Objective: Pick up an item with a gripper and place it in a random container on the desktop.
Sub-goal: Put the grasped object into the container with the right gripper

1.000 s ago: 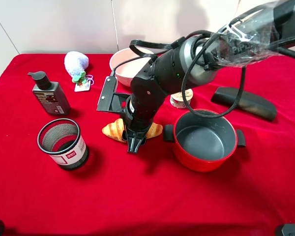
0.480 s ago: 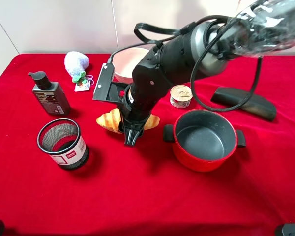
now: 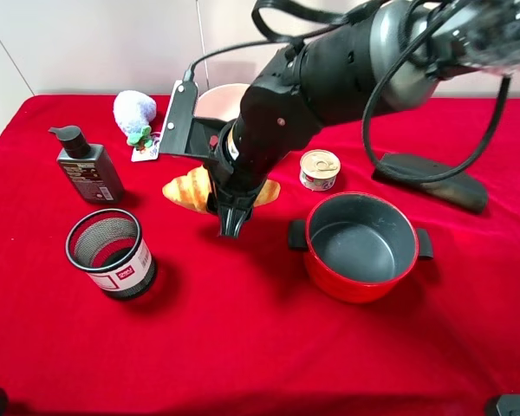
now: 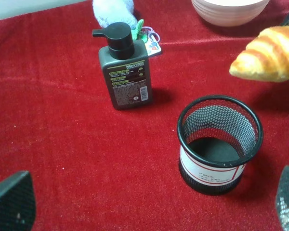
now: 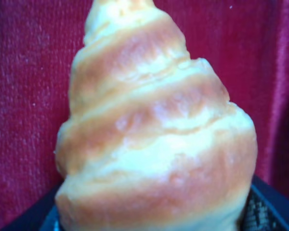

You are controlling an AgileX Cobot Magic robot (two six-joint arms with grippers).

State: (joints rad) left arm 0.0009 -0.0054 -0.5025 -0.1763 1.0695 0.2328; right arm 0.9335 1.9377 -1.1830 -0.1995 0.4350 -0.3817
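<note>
My right gripper (image 3: 230,218) is shut on the golden-brown croissant (image 3: 187,189), holding it above the red desktop (image 3: 243,347), left of the red pot (image 3: 351,291). Both ends of the croissant stick out beside the black claw. It fills the right wrist view (image 5: 154,130), with dark fingers (image 5: 272,207) at its base. The pot has a dark grey inside with nothing in it. The left wrist view shows one end of the croissant (image 4: 269,54) hanging in the air. My left gripper (image 4: 149,204) is open, its fingertips (image 4: 12,202) far apart near the front of the table.
A black mesh cup (image 3: 111,253) stands front left, with a dark pump bottle (image 3: 87,166) behind it. Further back are a pale plush toy (image 3: 135,113) and a pink bowl (image 3: 217,104). A small tin can (image 3: 319,168) sits behind the pot. A black stand (image 3: 429,178) lies at the right.
My right arm has risen and moved back and left with the croissant, which has come off the cloth. The tin can has come into full view.
</note>
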